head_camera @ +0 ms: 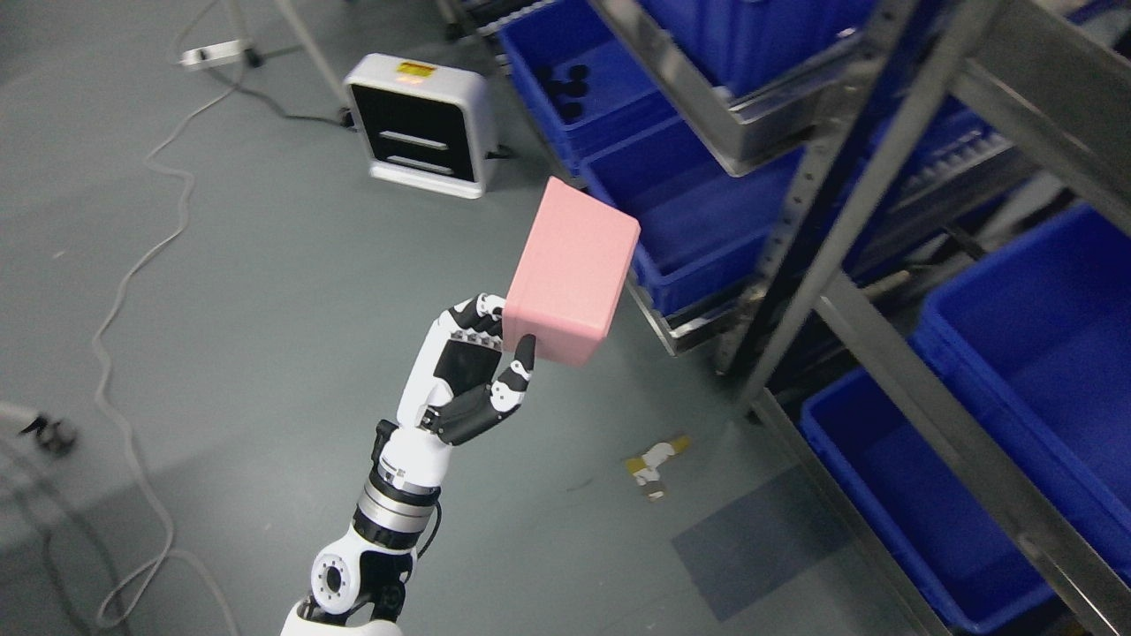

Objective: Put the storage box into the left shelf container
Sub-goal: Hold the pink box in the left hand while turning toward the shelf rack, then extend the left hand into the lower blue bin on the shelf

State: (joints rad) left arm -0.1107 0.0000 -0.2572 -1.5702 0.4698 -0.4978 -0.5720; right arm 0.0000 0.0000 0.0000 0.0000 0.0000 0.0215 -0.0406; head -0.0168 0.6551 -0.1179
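Pink storage box (571,272), plain-sided with no print that can be made out, is held up in the air above the grey floor (265,291), tilted so one corner points up and away. The left hand (468,375) grips it at its lower near corner: the thumb (521,362) is pressed against the near face, while the other fingers (477,320) curl against the box's left lower edge. The white and black arm (380,521) comes up from the bottom edge of the picture, left of the middle.

The box hangs just beside the front left corner of the metal shelf rack (848,203), close to a blue bin (698,230) on a lower level; whether it touches the bin's rim cannot be told. Another blue bin (583,88) sits further back along the same level and holds a few dark round objects (565,88). More blue bins (1025,353) fill the rack's right side, at the picture's right edge.

On the floor stands a white box-shaped device (422,124) with a dark front and a small yellow and red label on top, too blurred to read. A pale cable (132,265) snakes across the floor near the left edge, and a scrap of torn tape or paper (656,464) lies below the box, near the rack's foot.
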